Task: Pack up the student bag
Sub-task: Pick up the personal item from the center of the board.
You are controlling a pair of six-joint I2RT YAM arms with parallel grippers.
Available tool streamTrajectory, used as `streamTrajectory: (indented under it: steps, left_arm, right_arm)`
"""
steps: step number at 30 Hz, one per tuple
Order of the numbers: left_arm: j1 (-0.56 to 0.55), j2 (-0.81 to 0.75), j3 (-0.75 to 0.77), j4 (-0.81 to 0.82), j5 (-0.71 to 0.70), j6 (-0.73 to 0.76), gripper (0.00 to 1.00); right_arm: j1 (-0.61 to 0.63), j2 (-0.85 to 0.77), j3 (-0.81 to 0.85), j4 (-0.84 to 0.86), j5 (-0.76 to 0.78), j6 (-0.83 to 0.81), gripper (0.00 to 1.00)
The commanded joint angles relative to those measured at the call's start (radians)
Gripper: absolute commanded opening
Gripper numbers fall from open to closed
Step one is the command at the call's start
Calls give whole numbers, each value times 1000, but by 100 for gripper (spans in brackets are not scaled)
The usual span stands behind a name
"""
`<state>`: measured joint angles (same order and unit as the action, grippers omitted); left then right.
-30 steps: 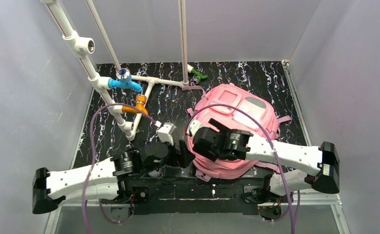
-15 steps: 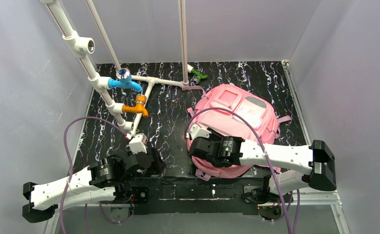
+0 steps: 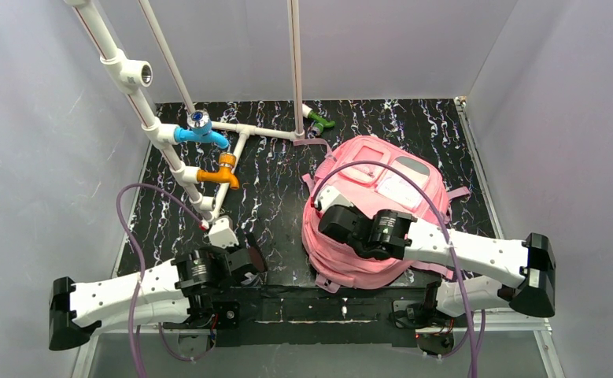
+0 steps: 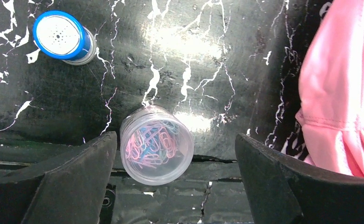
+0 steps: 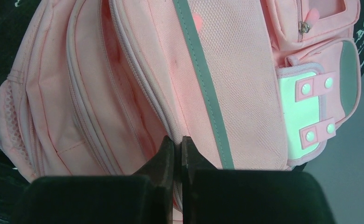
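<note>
On my far left a white pipe frame (image 3: 161, 130) with a blue valve (image 3: 201, 130) and an orange valve (image 3: 224, 169) stands on the black marbled surface (image 3: 279, 181). Through the left wrist camera I see a small container with a blue perforated lid (image 4: 60, 35) standing upright. Near it, toward the front edge, is a clear round jar of coloured paper clips (image 4: 156, 144), open side up. My left claw (image 4: 175, 149) hangs over that jar, released, with a finger well out on each side and neither touching it. To the right of the jar lies the student bag (image 3: 370, 165), flat on the right half of the surface with its pocketed front facing up. Its long axis runs from the near edge toward the back wall, leaning a little right at the far end, where the front pockets and a grey patch sit. My right claw (image 5: 177, 142) is clenched, its tips pressed against the pink fabric beside a zip seam on the near part of the bag. I cannot tell whether anything is pinched between them.
</note>
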<state>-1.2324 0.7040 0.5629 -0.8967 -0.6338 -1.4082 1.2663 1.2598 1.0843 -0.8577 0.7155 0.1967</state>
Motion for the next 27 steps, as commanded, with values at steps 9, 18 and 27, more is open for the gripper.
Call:
streamTrajectory:
  steps: [9,18,27]
  left_arm:
    - [2,274,-1,-118,13,-191,96]
    - [2,304,-9,-50,50,-149,53]
    - [1,153,143,210,169,16,41]
  right_arm:
    - [-54,-88,50,45,-55,53,1]
    - [-59,-126,86,41,-20,67,1]
    - [-67,-135,109,37,-28,92,1]
